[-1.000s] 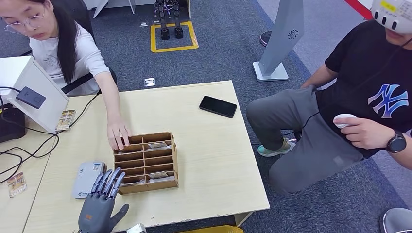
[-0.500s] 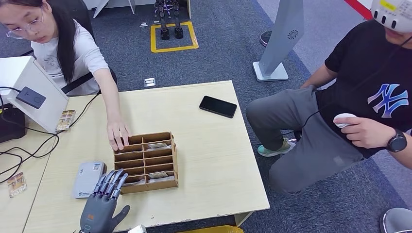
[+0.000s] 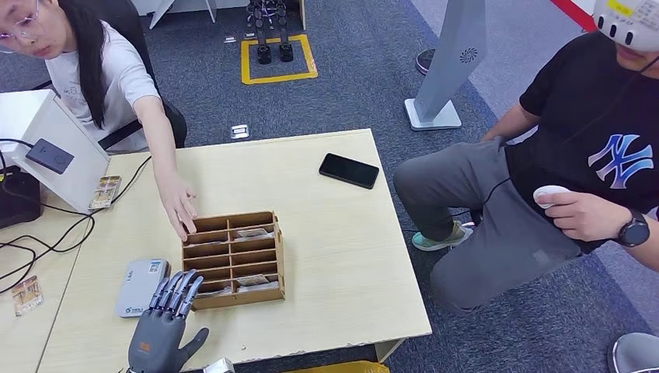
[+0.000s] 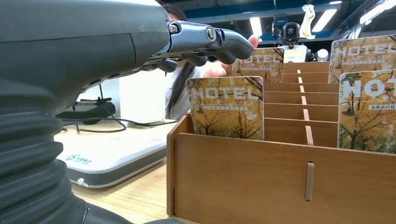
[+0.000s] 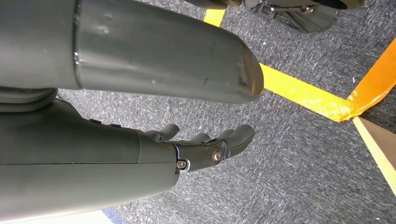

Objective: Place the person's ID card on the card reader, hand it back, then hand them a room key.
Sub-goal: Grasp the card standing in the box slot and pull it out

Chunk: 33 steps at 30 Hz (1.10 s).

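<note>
L. hand (image 3: pixel 162 330): over near table edge, fingers spread, tips at front-left corner of compartmented wooden card box (image 3: pixel 234 259); holds nothing. R. hand (image 5: pixel 140 158): hangs above grey carpet w/ yellow tape, fingers straight & slightly apart, empty. Yellow tree-print "HOTEL" room key cards (image 4: pixel 225 108): upright in box slots, front one just beyond L. fingertips. Flat grey-white card reader (image 3: pixel 141 286): on table beside box, L. side. Seated person's hand (image 3: pixel 178 205): touches box far-left corner.

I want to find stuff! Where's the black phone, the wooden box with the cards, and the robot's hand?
black phone (image 3: pixel 349 170): head view, middle of its screen.
wooden box (image 3: pixel 270 252): head view, its right wall.
left hand (image 3: pixel 159 336): head view, back of the palm.
</note>
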### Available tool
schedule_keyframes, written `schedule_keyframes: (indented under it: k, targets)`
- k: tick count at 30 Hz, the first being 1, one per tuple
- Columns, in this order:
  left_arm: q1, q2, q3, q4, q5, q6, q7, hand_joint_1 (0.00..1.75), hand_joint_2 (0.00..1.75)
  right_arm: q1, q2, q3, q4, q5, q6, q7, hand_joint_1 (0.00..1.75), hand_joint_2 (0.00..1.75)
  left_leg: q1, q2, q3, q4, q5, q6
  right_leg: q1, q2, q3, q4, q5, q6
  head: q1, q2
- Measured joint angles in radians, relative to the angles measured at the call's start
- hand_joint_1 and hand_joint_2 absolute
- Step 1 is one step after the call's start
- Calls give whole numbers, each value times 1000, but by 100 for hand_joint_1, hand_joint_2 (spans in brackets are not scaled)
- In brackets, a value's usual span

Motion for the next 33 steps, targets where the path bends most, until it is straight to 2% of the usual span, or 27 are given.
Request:
schedule_keyframes:
  k: [4, 8, 18, 22, 33]
  targets:
    - [-7, 8, -15, 6, 6, 0, 8, 0, 175, 0, 0, -2, 0, 1, 1, 0, 0, 0, 0, 0, 0, 0, 0, 0, 0, 0, 0, 0, 0, 0, 0, 0]
    - [-12, 23, -29, 12, 18, 0, 20, 161, 175, 0, 2, -9, 0, 1, 1, 0, 0, 0, 0, 0, 0, 0, 0, 0, 0, 0, 0, 0, 0, 0, 0, 0]
    - [-29, 49, -68, 23, 63, 0, 24, 162, 175, -1, 7, -17, 0, 2, -1, 0, 0, 0, 0, 0, 0, 0, 0, 0, 0, 0, 0, 0, 0, 0, 0, 0]
    - [-36, 52, -72, 23, 67, 0, 31, 175, 175, -1, 8, -17, 0, 2, -1, 0, 0, 0, 0, 0, 0, 0, 0, 0, 0, 0, 0, 0, 0, 0, 0, 0]
    - [-36, 70, -90, 34, 99, 3, 53, 175, 175, -1, 8, -18, 0, 4, 2, 0, 0, 0, 0, 0, 0, 0, 0, 0, 0, 0, 0, 0, 0, 0, 0, 0]
